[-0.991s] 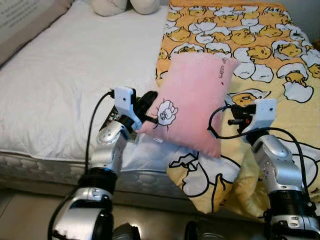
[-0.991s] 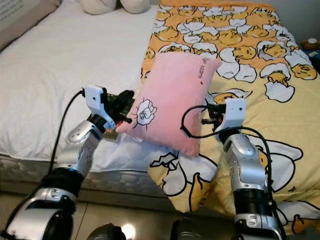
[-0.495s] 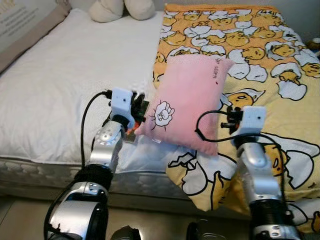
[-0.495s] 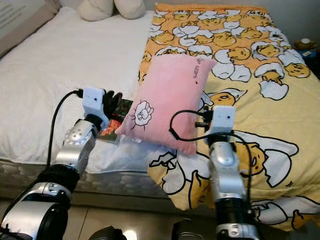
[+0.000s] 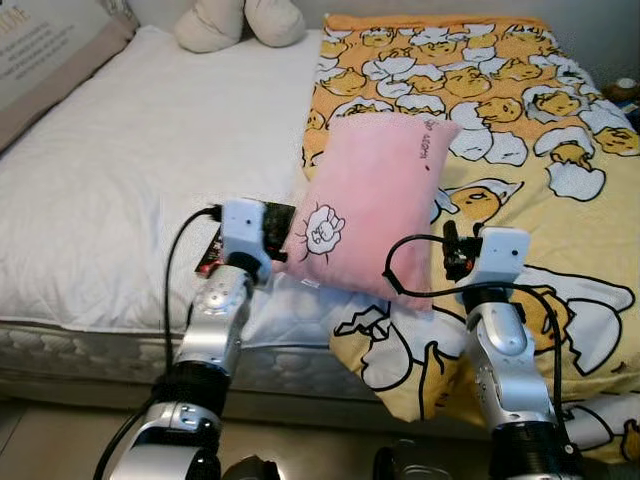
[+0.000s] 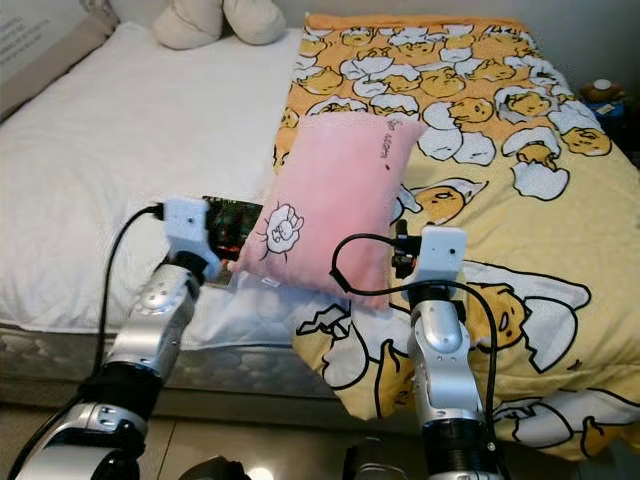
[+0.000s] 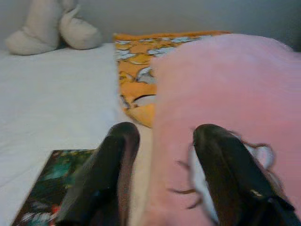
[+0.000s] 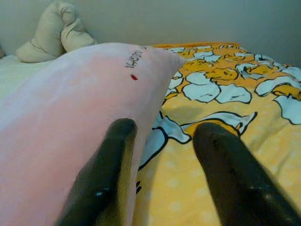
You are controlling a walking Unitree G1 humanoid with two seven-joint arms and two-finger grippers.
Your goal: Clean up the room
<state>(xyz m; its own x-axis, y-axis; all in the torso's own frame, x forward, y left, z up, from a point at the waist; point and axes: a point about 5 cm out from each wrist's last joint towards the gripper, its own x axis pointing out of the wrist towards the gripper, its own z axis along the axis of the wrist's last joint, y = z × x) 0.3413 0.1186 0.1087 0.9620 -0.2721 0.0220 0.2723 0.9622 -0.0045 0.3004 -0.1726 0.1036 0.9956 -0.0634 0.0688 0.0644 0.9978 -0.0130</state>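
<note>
A pink pillow (image 5: 375, 205) with a small white cartoon patch lies tilted on the bed, half on the yellow blanket (image 5: 520, 110). My left gripper (image 5: 275, 235) is open at the pillow's near left corner, and the pillow's edge lies between its fingers (image 7: 117, 155). On the pillow's near right side my right gripper (image 5: 447, 250) is open too. One of its fingers (image 8: 115, 150) is close to the pillow's side, the other over the blanket. A dark book (image 6: 235, 215) lies flat on the white sheet under the left gripper.
The white mattress (image 5: 130, 160) spreads to the left. A cream plush toy (image 5: 240, 20) sits at the head of the bed, and a beige cushion (image 5: 40, 50) at the far left. The blanket hangs over the near bed edge (image 5: 420, 370).
The camera has shifted back a little. The left arm has lowered slightly, and both arms sit closer together at the pillow's near corners. The pillow lies in the same place on the bed.
</note>
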